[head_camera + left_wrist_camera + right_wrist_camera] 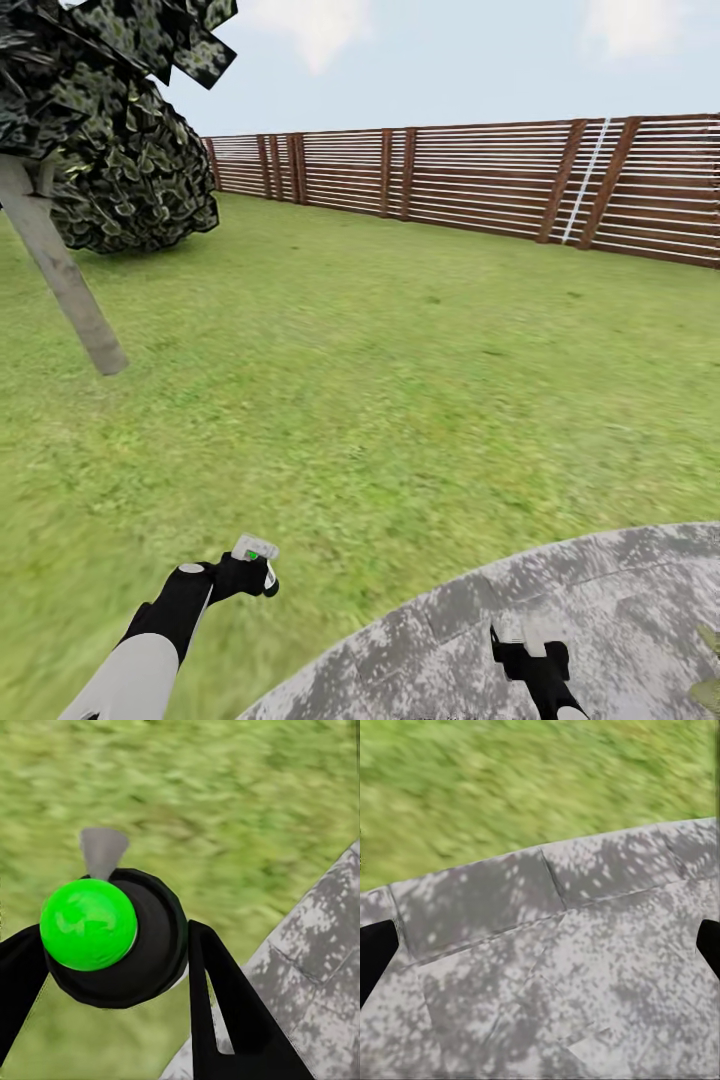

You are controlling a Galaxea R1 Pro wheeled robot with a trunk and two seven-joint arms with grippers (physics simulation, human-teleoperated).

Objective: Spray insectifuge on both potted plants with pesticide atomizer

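Where the pesticide atomizer (146, 945) sits: between the fingers (225, 1009) of the left gripper (260, 574), low at our left over the lawn (380, 380), just off the rim of the stone patio (620, 600).
Left fingers: pinching the dark body from both sides, by our reading of the left wrist view; we judge the hold sound.
Right gripper (528, 642): over the patio, its fingers (375, 952) spread wide with nothing but paving between them.
Long axis: the bottle is seen end-on from the wrist, a green cap nearest and a pale grey nozzle beyond it, over grass.
Potted plants: not identified with certainty. We note green leaf tips (706, 692) at the far right edge of the head view, on the patio; they may belong to one plant, but we cannot tell.
Governing relation: if those leaves are a target, it lies to our right, across the body from the arm that carries the sprayer, and the right arm is nearer.
Surroundings: slatted fence (480, 180) ahead, a dark-leaved tree (120, 170) at left.
Stage, as judged: bottle in hand, spraying not yet begun.
Requirement: turn right, then aim the nozzle.
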